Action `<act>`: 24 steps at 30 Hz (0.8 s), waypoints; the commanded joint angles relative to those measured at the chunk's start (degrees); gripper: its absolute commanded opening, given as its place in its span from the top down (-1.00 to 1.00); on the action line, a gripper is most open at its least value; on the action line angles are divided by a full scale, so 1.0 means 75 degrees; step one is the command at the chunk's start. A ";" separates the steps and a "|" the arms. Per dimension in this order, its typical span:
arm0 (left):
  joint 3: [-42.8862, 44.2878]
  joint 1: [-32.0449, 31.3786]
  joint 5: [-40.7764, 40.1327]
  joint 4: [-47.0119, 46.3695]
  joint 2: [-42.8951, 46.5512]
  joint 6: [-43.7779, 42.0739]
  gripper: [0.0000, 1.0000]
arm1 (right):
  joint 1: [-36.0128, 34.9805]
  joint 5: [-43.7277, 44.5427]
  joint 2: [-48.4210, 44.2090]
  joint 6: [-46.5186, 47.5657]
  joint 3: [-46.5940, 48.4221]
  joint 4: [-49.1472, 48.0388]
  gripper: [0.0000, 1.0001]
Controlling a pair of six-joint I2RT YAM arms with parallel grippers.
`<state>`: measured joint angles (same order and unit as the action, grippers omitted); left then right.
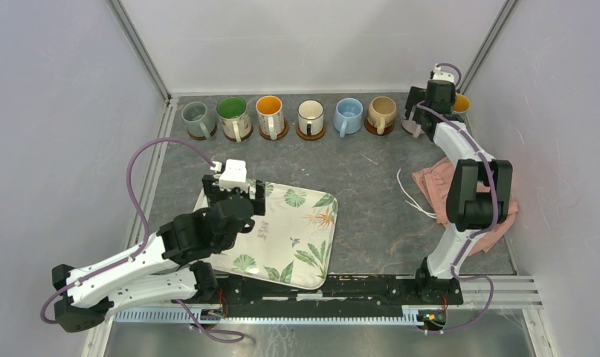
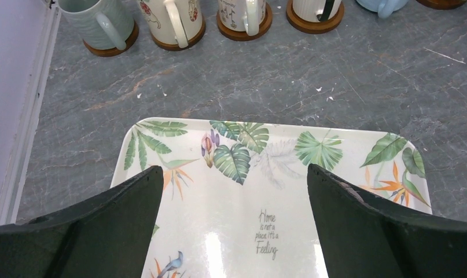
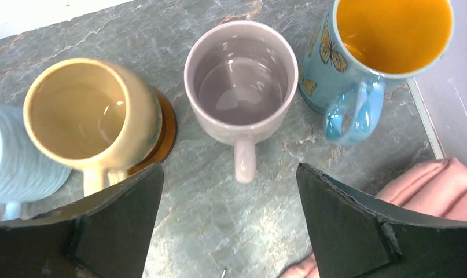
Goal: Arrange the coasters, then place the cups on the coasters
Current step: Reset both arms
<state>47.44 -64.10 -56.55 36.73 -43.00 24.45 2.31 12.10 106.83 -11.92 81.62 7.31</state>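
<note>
From above and behind, one view covers the whole counter, while only the right wrist view closely faces its far cups.

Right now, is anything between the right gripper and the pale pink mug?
Nothing visible. The open right gripper faces the pale pink mug, handle toward it; the tan mug and blue mug stand off to either side.

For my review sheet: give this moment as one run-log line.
left gripper: open over tray | right gripper: open, facing pale pink cup | tan cup: on coaster | held: nothing
</note>
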 commanded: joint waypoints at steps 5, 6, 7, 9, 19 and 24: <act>0.0549 -0.0028 0.0404 -0.0292 -0.0294 0.0730 -0.99 | -0.0470 0.0118 -0.2181 -0.0024 -0.1617 -0.0178 -0.96; 0.0569 -0.0023 0.0439 -0.0356 -0.0344 0.0771 -0.99 | -0.0581 0.0084 -0.2466 -0.0047 -0.1907 -0.0250 -0.96; 0.0595 -0.0028 0.0493 -0.0441 -0.0406 0.0796 -0.99 | -0.0695 0.0086 -0.2805 -0.0057 -0.2231 -0.0284 -0.96; 0.0649 -0.0027 0.0604 -0.0567 -0.0539 0.0840 -0.99 | -0.0972 0.0039 -0.3438 -0.0061 -0.2836 -0.0398 -0.96; 0.0789 -0.0021 0.1047 -0.1362 -0.1426 0.1076 -0.99 | -0.2674 -0.0214 -0.6094 -0.0325 -0.5033 -0.0407 -0.96; 0.0799 -0.0010 0.1242 -0.1655 -0.1764 0.1207 -0.99 | -0.3352 -0.0351 -0.7035 -0.0516 -0.5568 -0.0232 -0.96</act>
<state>50.96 -64.10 -48.53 28.99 -55.09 30.17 -20.27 10.72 58.81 -13.91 42.02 6.55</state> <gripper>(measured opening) 0.994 0.979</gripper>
